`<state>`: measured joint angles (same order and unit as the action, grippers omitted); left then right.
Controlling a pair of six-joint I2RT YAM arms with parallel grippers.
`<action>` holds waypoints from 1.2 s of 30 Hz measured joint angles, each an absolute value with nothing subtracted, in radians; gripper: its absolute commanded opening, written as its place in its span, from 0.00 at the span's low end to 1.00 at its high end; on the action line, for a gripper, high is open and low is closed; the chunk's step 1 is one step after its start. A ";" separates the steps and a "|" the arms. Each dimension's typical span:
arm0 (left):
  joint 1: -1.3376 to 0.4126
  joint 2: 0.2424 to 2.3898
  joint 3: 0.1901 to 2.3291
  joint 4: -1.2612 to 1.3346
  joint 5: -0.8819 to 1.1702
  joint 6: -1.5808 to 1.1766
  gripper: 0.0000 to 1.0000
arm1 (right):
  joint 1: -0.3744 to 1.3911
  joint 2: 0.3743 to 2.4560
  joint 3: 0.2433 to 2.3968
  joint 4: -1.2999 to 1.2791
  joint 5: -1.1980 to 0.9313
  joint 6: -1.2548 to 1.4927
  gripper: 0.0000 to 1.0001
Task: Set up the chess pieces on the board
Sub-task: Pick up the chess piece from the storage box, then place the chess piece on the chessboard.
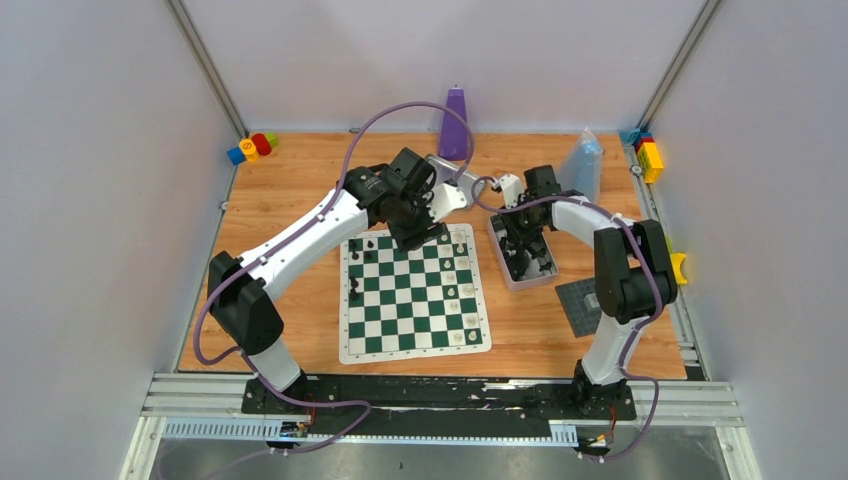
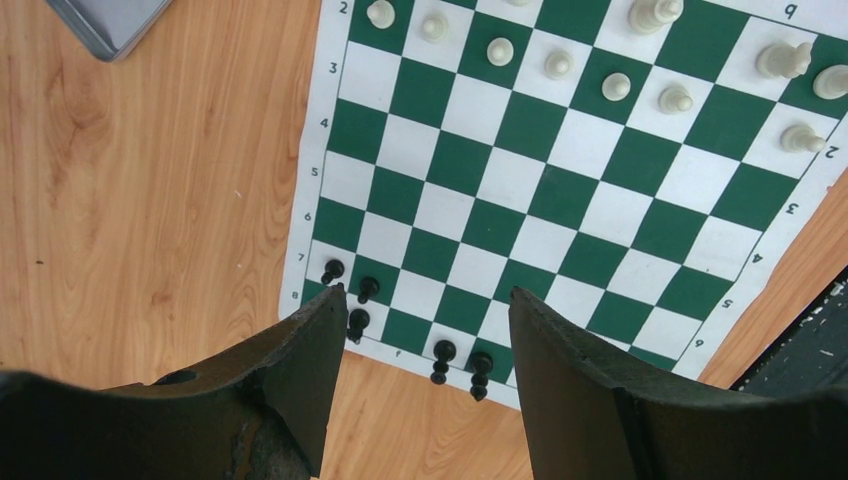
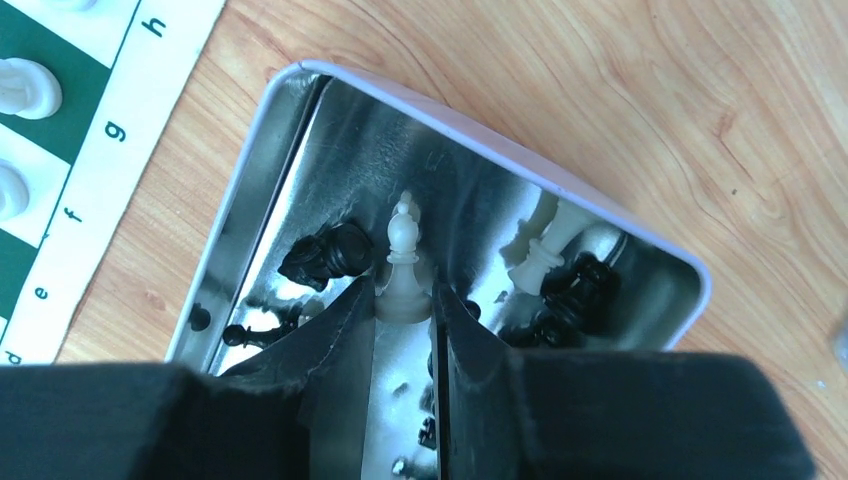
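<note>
The board (image 1: 415,300) lies flat in the middle of the desk (image 1: 300,190), closer to the near edge. A row of white pieces (image 2: 617,86) stands along its right edge. A few black pieces (image 2: 357,322) stand along its left edge, toward the far-left corner.

The left gripper (image 2: 428,305) hangs over the board's far edge. Its fingers are spread wide with nothing between them.

A silver tray (image 3: 390,140) sits on the desk just beside the board's right edge, near its far-right corner. The right gripper (image 3: 400,300) reaches down into the tray, and its fingers pinch the base of a tipped-over cream-white piece (image 3: 403,255). More loose pieces lie in the tray around it: a dark cluster (image 3: 325,255) on one side, and a pale piece (image 3: 540,255) with further dark ones on the other.
</note>
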<state>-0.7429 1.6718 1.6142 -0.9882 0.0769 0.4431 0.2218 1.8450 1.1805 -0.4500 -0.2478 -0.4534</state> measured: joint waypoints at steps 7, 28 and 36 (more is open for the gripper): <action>-0.715 1.671 1.607 -0.948 0.085 0.406 0.68 | 0.207 1.748 1.158 -0.458 -0.236 -0.455 0.12; -0.545 1.667 1.699 -0.701 0.661 -0.010 0.68 | 0.230 1.341 1.129 -0.490 -0.750 -0.390 0.14; -0.520 1.770 1.705 -0.526 0.893 -0.293 0.67 | 0.273 1.339 1.142 -0.477 -0.834 -0.317 0.13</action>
<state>-0.5198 1.7702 1.7046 -0.5262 0.8928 -0.2932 0.2726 1.3392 1.1419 -0.4770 -0.8337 -0.3172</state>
